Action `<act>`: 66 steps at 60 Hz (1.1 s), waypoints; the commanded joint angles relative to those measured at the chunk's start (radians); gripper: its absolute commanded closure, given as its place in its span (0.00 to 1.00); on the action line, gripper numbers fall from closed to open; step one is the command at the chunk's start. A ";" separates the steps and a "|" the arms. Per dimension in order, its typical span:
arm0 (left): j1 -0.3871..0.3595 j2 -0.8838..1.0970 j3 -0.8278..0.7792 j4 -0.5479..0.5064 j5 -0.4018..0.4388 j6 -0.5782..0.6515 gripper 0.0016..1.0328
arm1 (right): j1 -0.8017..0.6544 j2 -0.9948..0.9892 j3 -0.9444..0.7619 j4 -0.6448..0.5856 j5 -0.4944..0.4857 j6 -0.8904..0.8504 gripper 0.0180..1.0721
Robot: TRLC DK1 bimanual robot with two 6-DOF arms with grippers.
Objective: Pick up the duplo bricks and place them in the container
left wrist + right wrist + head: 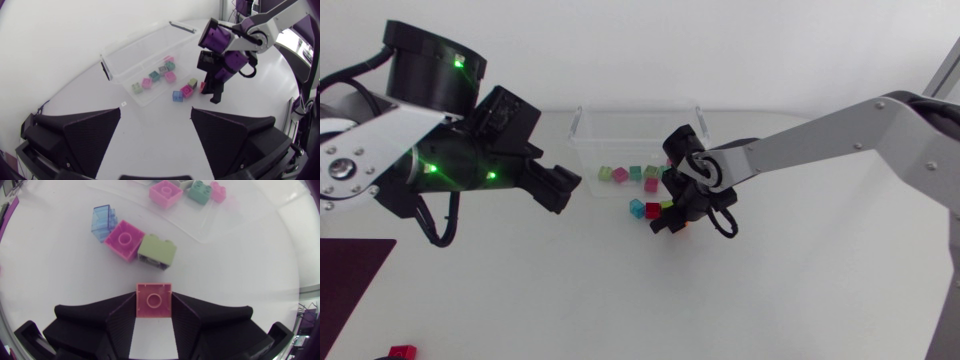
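Observation:
My right gripper is shut on a pink-red duplo brick, low over the table in front of the clear container. Just ahead of its fingers lie an olive brick, a magenta brick and a clear blue brick, all outside the container's front wall. Several pink, green and teal bricks lie inside the container. My left gripper hangs open and empty to the left of the container, its fingers pointing towards it.
At the table's front left corner a dark mat lies with a red brick beside it. My right arm stretches across the table's right half.

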 commanded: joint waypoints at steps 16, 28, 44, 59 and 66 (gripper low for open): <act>-0.011 0.094 -0.078 0.024 0.081 0.092 0.05 | -0.065 -0.315 -0.077 -0.029 0.004 -0.019 0.72; -0.019 0.193 -0.092 0.105 0.091 0.095 0.05 | -0.076 -0.365 -0.002 -0.026 0.004 -0.016 0.72; -0.017 0.298 -0.081 0.174 0.116 0.101 0.05 | -0.072 -0.315 0.124 0.022 0.004 -0.013 0.72; -0.031 0.371 -0.078 0.258 0.116 0.093 0.05 | -0.070 -0.215 0.233 0.074 0.002 -0.016 0.72; -0.054 0.420 -0.062 0.284 0.116 0.085 0.05 | -0.079 -0.129 0.309 0.080 0.002 -0.027 0.71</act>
